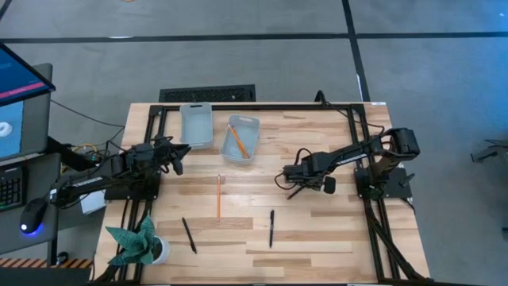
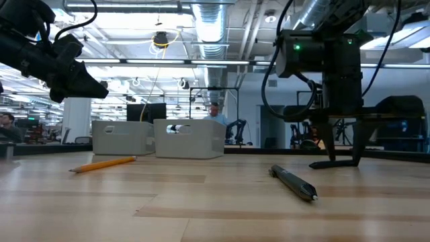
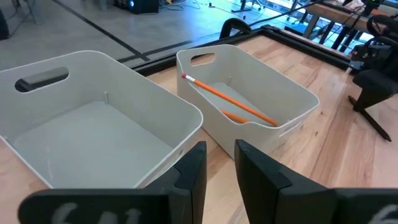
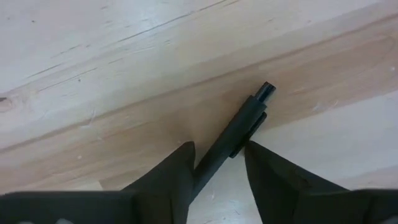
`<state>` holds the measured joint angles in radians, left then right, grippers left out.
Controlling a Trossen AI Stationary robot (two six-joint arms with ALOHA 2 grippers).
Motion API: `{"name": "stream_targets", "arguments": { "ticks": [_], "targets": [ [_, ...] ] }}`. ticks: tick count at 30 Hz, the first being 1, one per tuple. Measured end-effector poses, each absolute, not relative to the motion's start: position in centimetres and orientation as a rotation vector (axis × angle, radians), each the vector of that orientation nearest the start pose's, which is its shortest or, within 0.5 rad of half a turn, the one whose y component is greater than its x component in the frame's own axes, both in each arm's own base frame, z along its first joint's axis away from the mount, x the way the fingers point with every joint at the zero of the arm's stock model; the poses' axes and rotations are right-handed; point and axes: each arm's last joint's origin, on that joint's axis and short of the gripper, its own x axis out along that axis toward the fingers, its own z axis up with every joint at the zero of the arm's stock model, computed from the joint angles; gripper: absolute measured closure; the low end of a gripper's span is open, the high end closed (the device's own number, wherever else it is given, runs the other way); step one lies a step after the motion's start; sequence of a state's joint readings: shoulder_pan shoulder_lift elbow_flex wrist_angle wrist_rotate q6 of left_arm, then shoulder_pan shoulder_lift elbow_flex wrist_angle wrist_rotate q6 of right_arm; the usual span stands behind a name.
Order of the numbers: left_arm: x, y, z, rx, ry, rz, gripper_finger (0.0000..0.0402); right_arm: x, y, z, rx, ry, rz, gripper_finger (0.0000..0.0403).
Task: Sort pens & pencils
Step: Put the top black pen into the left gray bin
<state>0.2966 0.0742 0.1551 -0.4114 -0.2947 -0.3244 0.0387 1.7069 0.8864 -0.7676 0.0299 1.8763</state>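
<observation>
Wooden table [image 1: 317,230] with black frame carries everything; landmark is the right-hand grey bin [image 1: 240,140], holding two orange pencils [image 3: 229,104] that lean across its inside; empty grey bin [image 1: 196,124] sits just beside it on the left-arm side, apart by a narrow gap.

Left arm waits off that empty bin's side; left gripper [image 3: 219,167] hovers above the table facing both bins, fingers [image 3: 194,171] nearly together with a slim gap, holding nothing.

Right arm reaches in from the far side of the bin from the left arm; right gripper [image 4: 217,163] is down at the table surface, nearer the front edge than the bin, fingers [image 4: 171,174] set narrow either side of a black pen [image 4: 239,127]; pen lies flat on the wood between them; cannot tell whether the pads touch it yet.

Third orange pencil [image 1: 219,196] lies flat on the table, well in front of the bin, pointing toward it; two more black pens [image 1: 271,227] lie farther front still, one [image 1: 189,235] toward the left-arm side, near a green plant in a white pot [image 1: 141,246].
</observation>
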Motion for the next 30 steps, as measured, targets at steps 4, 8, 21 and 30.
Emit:
{"name": "stream_targets", "arguments": {
  "ticks": [4,8,21,30],
  "targets": [
    [8.01,3.33,17.17,-0.312,0.237,0.635,0.0329,26.53,0.94,13.0,1.372,1.054,-1.424,0.0265],
    [8.01,3.33,17.17,-0.312,0.237,0.635,0.0329,26.57,0.93,13.0,1.372,1.053,-1.417,0.0286],
    [8.01,3.33,17.17,-0.312,0.237,0.635,0.0329,26.67,0.91,12.98,1.354,1.066,-1.383,0.0312],
    [8.01,3.33,17.17,-0.312,0.237,0.635,0.0329,26.7,0.91,12.98,1.346,1.072,-1.371,0.0329]
  ]
}}
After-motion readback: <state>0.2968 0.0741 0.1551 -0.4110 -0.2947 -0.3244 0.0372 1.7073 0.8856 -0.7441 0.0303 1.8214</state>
